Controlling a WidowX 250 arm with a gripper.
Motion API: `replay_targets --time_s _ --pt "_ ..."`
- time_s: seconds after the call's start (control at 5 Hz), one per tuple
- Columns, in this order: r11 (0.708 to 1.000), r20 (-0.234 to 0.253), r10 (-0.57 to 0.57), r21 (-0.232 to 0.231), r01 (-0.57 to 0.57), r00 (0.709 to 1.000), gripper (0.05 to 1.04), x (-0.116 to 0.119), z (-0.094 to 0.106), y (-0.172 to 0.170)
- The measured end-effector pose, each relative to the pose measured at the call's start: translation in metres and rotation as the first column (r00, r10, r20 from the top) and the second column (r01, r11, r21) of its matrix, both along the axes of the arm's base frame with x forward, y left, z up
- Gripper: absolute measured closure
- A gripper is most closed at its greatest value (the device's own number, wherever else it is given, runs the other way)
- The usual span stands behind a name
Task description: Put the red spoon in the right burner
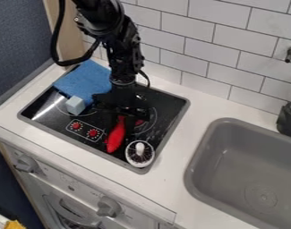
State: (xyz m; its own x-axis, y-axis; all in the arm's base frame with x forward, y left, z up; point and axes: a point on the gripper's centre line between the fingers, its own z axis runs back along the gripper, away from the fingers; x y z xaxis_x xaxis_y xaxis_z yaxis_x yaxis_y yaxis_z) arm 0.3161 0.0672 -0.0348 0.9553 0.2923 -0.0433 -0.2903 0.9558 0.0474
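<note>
Hanging by the red spoon (116,136), the end effector (120,121) is apart or clamped; I cannot tell.

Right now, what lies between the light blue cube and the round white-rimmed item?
The red spoon lies between the cube and the item in the camera view.

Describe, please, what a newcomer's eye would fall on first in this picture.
Probably the bright red spoon, which stands out against the black stovetop, just below the dark robot arm coming in from the top edge. Next might come the blue cloth over the stovetop's upper left corner, with a pale blue block beside it, and then the large grey sink at the right.
</note>
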Motion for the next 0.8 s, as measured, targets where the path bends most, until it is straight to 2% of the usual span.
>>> replay_targets --time_s 0.2,0.4,0.6,0.8 --pt "0.997 -0.025 0.051 -0.054 -0.052 0.998 0.702 -0.005 0.002 0.002" --pt "0.989 0.033 0.076 -0.132 -0.071 0.997 0.702 -0.001 0.030 0.004" --pt "0.978 0.037 0.091 -0.194 -0.082 0.995 0.703 -0.007 0.047 -0.004" --pt "0.959 -0.009 0.121 -0.258 -0.119 0.993 0.705 -0.017 0.054 -0.003"
